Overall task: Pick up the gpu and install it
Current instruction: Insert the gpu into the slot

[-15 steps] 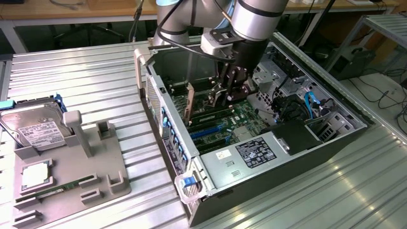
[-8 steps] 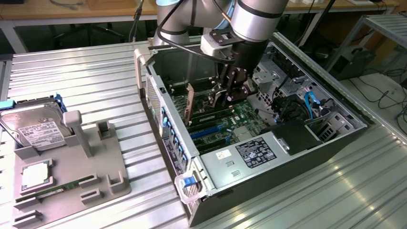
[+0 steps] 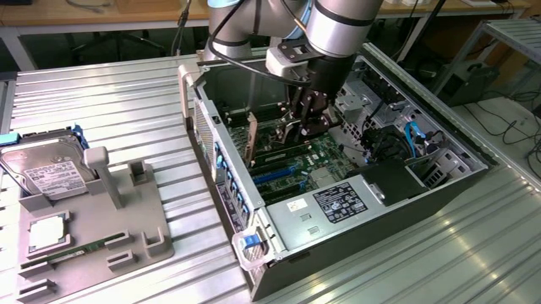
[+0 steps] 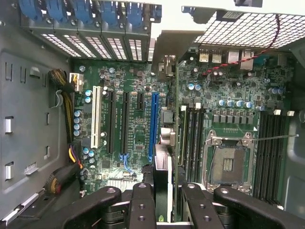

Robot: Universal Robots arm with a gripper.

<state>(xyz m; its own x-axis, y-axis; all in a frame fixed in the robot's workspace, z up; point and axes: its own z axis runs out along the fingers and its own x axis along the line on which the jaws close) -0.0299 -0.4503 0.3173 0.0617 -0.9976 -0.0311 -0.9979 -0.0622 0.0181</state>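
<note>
The gpu (image 4: 163,183) shows edge-on in the wrist view as a thin dark card running away from me, and its silver bracket (image 4: 164,45) reaches the rear slot openings. My gripper (image 4: 167,206) is shut on it, one black finger (image 4: 143,205) on each side. The card sits over the motherboard (image 4: 133,138), beside the long blue slot (image 4: 153,119). I cannot tell whether it touches a slot. In the exterior view my gripper (image 3: 306,125) is down inside the open computer case (image 3: 381,209), and the gpu (image 3: 253,144) stands upright toward the case's rear wall.
The case walls close in around the arm. An open CPU socket (image 4: 228,164), memory slots (image 4: 190,138) and cable bundles (image 4: 71,157) lie near the card. On the exterior view's left, a grey fixture (image 3: 127,228) holds a hard drive (image 3: 47,168), a processor (image 3: 47,231) and a RAM stick (image 3: 80,250).
</note>
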